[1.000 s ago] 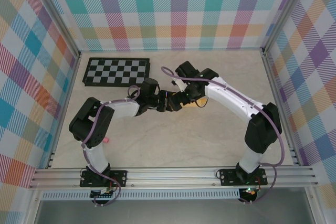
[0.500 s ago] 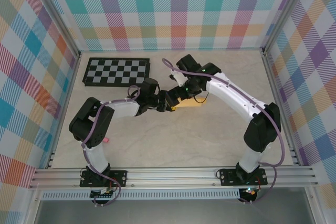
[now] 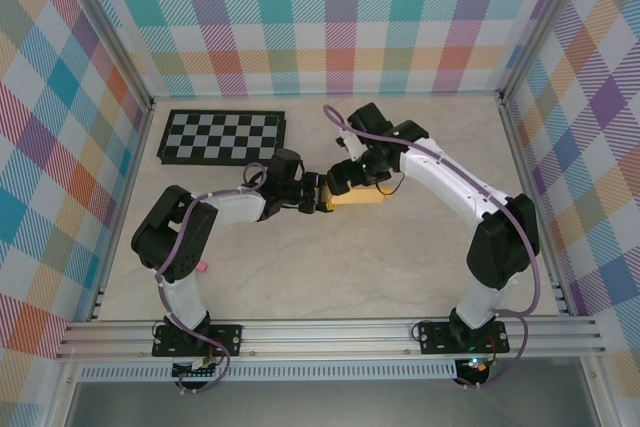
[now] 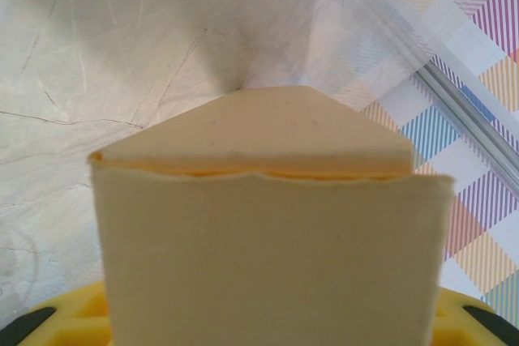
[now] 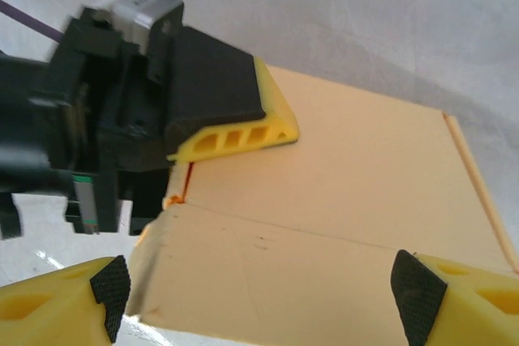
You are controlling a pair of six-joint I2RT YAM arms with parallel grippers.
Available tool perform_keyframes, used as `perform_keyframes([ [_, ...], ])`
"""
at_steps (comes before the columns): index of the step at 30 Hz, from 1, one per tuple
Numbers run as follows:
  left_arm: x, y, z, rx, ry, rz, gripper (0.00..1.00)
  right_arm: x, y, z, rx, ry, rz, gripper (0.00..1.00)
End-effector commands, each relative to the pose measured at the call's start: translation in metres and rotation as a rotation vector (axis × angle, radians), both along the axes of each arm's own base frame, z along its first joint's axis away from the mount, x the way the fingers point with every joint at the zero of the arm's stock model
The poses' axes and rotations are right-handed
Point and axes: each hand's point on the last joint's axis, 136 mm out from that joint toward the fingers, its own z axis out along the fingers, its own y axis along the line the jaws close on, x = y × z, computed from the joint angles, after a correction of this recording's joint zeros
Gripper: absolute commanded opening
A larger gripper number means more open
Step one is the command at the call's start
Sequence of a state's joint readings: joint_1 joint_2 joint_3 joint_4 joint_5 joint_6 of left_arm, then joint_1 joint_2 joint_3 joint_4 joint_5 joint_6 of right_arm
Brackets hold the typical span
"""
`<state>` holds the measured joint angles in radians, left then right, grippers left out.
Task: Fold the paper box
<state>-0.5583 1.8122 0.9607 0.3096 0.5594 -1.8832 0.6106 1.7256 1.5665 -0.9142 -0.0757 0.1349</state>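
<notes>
From above I see the paper box [image 3: 362, 201] midway across the surface [image 3: 300, 267]. My right wrist camera adds: left gripper [image 5: 219, 147] jaws clamped on its edge, right gripper [image 5: 263, 301] jaws apart over it.

The worktop [image 3: 330, 277] is a pale, marble-patterned surface under even light, with soft shadows only. Three walls enclose it: rear wall [image 3: 330, 17], left wall [image 3: 50, 147] and right wall [image 3: 590, 127], all in pastel plaid (teal, orange, purple, yellow). Aluminium rails [image 3: 330, 332] run along the near edge. A checkerboard [image 3: 222, 137] lies flat near the far left corner.
</notes>
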Motion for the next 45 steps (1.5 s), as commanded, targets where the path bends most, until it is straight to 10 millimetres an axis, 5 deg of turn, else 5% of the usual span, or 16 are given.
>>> perform_keyframes([
  [1,-0.017,0.008,-0.026,0.089,0.095,-0.005,0.27,-0.001,0.002,-0.008,-0.004,0.015,-0.013,0.86],
  [10,-0.016,0.007,-0.026,0.093,0.095,-0.007,0.27,-0.002,-0.002,-0.022,-0.013,0.010,-0.031,0.85],
  [26,-0.017,0.007,-0.027,0.098,0.094,-0.009,0.27,-0.012,0.020,-0.037,0.046,0.018,-0.049,0.73],
  [45,-0.018,0.008,-0.031,0.096,0.099,-0.008,0.26,-0.019,0.019,-0.016,0.063,-0.024,-0.044,0.76],
])
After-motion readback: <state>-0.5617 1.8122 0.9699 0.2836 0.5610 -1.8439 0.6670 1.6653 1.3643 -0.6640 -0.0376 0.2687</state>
